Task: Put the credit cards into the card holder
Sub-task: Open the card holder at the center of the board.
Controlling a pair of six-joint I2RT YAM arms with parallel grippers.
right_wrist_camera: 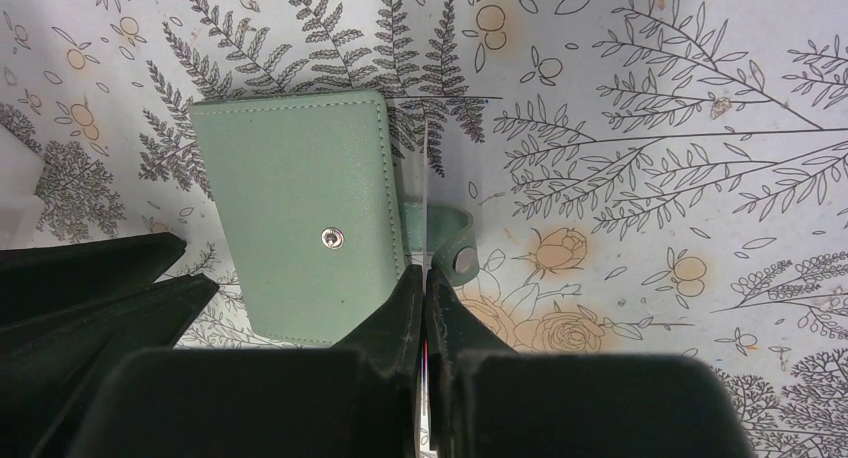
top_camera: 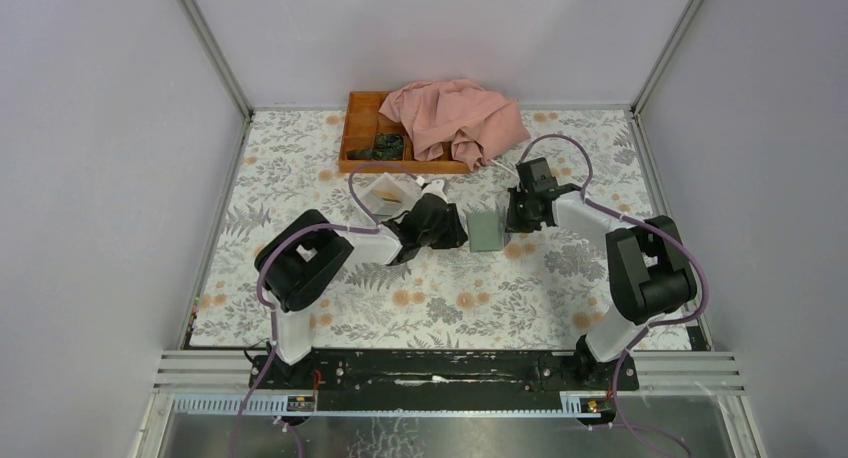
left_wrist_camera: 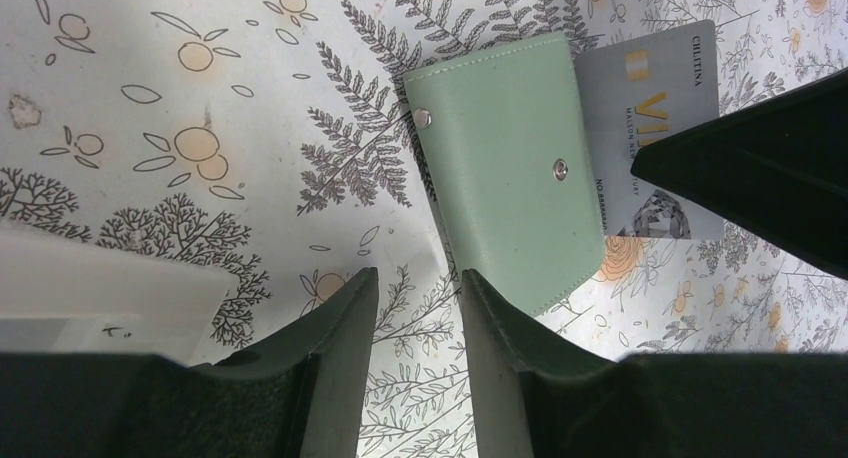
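Card holder [left_wrist_camera: 505, 168] — matt, leather-like, stitched edge, shiny metal snap [left_wrist_camera: 560, 169]. Credit card [left_wrist_camera: 650, 88] — smooth plastic, slight sheen. Tray [top_camera: 362, 113] wood; pink cloth [top_camera: 455, 118] soft, rumpled.

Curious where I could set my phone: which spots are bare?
Bare cloth: near side of the card holder, between left arm and right arm; left of the wooden tray. Crowded: left gripper, right gripper and white box near the holder.

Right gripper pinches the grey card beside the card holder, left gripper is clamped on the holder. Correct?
Not quite. The left gripper is open with nothing between its jaws; the card holder lies just beyond its fingertips, as the left wrist view shows. The right gripper does pinch the grey card beside the holder.
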